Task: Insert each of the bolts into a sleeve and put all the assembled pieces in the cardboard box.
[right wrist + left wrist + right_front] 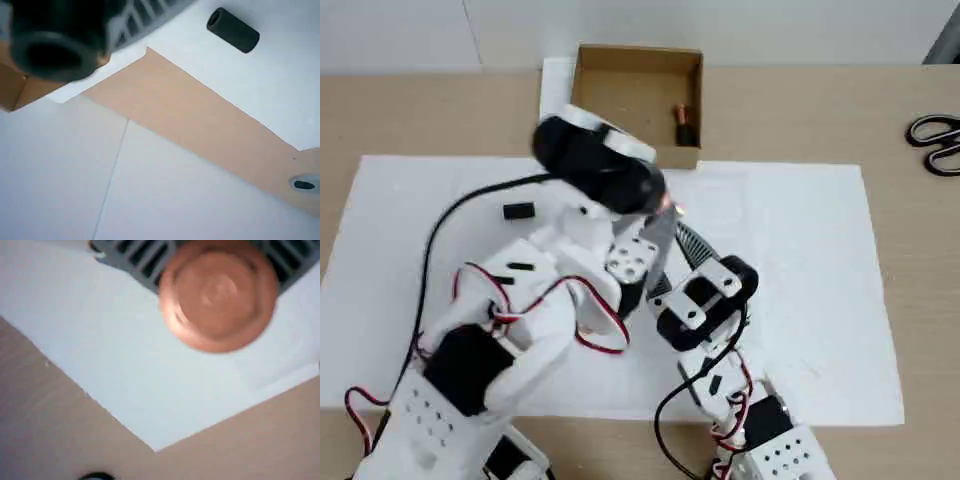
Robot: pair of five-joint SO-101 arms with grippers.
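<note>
Both grippers meet above the white paper sheet (800, 260) in the middle of the table. My left gripper (661, 206) is shut on a copper-coloured bolt (217, 295), whose round head faces the left wrist camera in front of a grey ribbed finger (132, 257). My right gripper (676, 228) is shut on a black sleeve (50, 52), whose open end shows in the right wrist view. The bolt's copper glint (672, 208) lies where the two grippers touch. A second black sleeve (519, 211) (233, 30) lies loose on the paper to the left. The cardboard box (590, 90) holds one assembled piece (684, 126).
Scissors (935, 140) lie on the bare table at the far right. The box stands at the paper's back edge, just behind the left arm's black motor (595, 160). Free paper extends to the right of the grippers.
</note>
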